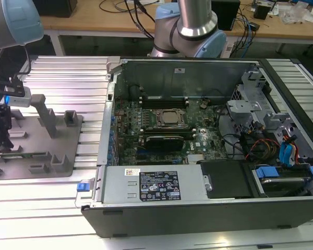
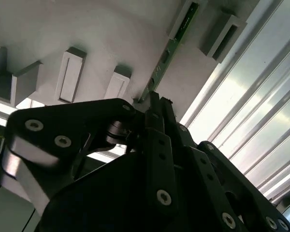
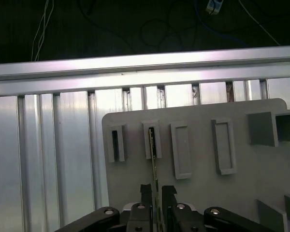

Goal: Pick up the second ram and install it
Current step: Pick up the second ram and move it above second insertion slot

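The second ram (image 3: 155,145) is a thin green stick standing on edge in a slot of the grey holder tray (image 3: 203,193). In the second wrist view the ram (image 2: 171,43) runs from a holder block down to my black fingers (image 2: 157,108). My gripper (image 3: 157,193) straddles one end of the stick, open, with a narrow gap on each side of the board. In the exterior view the gripper (image 1: 0,140) hangs low over the tray (image 1: 41,156) at the exterior view's left, well away from the open computer case (image 1: 198,135).
The motherboard (image 1: 161,125), with its silver processor and dark memory slots (image 1: 164,100), lies inside the case. Grey posts and blocks (image 1: 47,114) rise from the tray beside the gripper. Ribbed aluminium table (image 3: 53,159) surrounds the tray. The arm's base (image 1: 193,26) stands behind the case.
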Robot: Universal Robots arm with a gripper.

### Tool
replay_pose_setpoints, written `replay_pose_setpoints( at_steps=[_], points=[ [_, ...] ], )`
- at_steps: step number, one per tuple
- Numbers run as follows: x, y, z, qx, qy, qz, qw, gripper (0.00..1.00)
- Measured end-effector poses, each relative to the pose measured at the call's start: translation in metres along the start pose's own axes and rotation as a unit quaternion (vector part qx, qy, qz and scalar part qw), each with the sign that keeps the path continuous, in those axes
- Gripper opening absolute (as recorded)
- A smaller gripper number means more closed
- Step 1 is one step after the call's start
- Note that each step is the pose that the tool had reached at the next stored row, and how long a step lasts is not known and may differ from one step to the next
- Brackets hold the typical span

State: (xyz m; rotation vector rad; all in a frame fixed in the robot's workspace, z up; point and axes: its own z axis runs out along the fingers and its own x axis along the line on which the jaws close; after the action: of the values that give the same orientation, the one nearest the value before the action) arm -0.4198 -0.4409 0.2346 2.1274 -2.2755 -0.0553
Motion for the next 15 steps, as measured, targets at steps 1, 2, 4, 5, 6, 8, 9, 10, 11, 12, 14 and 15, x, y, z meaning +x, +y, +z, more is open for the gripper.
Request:
replay_pose_setpoints(
  at_steps=[1, 2, 4, 5, 6, 8, 9, 10, 11, 12, 14, 15],
  points=[
    [0.0, 0.0, 0.0, 0.0, 0.0, 0.0, 1.0, 0.28],
    [0.0, 0.0, 0.0, 0.0, 0.0, 0.0, 1.0, 0.28],
    [0.0, -0.0001, 0.0027, 0.0, 0.0001, -0.002, 1.0, 0.28],
    [0.0, -0.0002, 0.0049, 0.0, 0.0002, -0.004, 1.0, 0.28],
    [-0.0001, -0.0003, 0.0066, 0.0, 0.0006, -0.011, 0.9999, 0.28],
    [-0.0002, -0.0003, 0.0089, -0.0002, 0.002, -0.044, 0.999, 0.28],
    [-0.0002, -0.0001, 0.01, -0.0002, 0.0023, -0.051, 0.9987, 0.28],
    [-0.0002, 0.0, 0.0113, -0.0003, 0.0025, -0.056, 0.9984, 0.28],
    [-0.0002, 0.0, 0.0123, -0.0003, 0.0026, -0.058, 0.9983, 0.28],
    [-0.0002, 0.0, 0.0146, -0.0003, 0.0028, -0.062, 0.9981, 0.28],
    [-0.0002, -0.0002, 0.0201, -0.0003, 0.0029, -0.064, 0.998, 0.28],
    [-0.0002, -0.0002, 0.0219, -0.0003, 0.0026, -0.064, 0.9979, 0.28]
  ],
)
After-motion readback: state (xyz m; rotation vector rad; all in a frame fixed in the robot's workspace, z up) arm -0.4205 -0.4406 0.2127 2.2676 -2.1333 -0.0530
